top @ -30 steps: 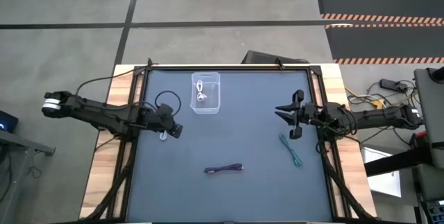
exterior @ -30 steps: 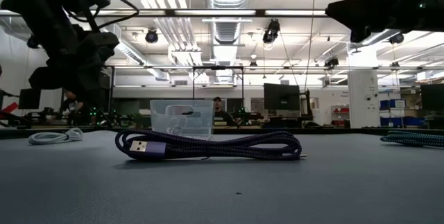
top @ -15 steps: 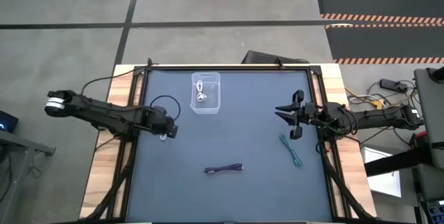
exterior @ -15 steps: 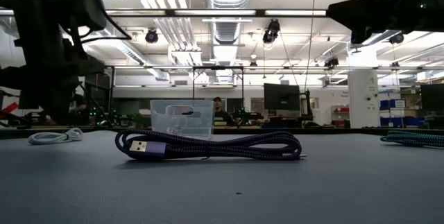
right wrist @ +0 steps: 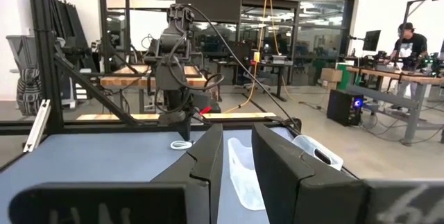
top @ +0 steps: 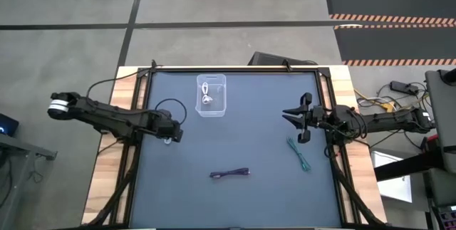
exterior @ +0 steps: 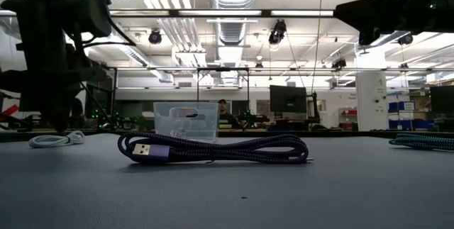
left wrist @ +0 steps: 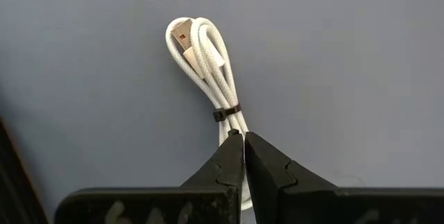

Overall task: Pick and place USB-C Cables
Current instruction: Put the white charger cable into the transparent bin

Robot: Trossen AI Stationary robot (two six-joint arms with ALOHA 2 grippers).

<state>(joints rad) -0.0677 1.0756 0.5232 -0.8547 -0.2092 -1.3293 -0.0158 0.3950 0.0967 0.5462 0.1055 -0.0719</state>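
A white USB-C cable (left wrist: 205, 64), coiled and bound with a black tie, lies on the dark mat at the table's left. My left gripper (left wrist: 243, 138) is shut and points steeply down right over one end of it. In the low view its tips (exterior: 60, 127) stand just above that cable (exterior: 53, 141). Another white cable (top: 206, 97) lies inside the clear bin (top: 211, 109) at the far middle. The purple cable (top: 229, 174) lies near the middle front, and the teal one (top: 300, 154) at the right. My right gripper (top: 295, 119) hangs open above the mat, holding nothing. My left gripper's shut fingertips (left wrist: 232, 148) stand from above over the white cable's end just past the black tie (left wrist: 227, 113). The fingers hide that spot, so I cannot tell whether they touch the cable. The cable lies flat on the mat.
Black wires loop from the left arm (top: 171, 104) over the mat beside the bin. A wooden border and black frame rails (top: 132, 159) run along the mat's sides. Bare mat lies between the purple cable and the bin.
My left gripper has tipped from a slant to pointing almost straight down, has rolled a little, and has sunk toward the white cable, staying shut. The cable has not moved.
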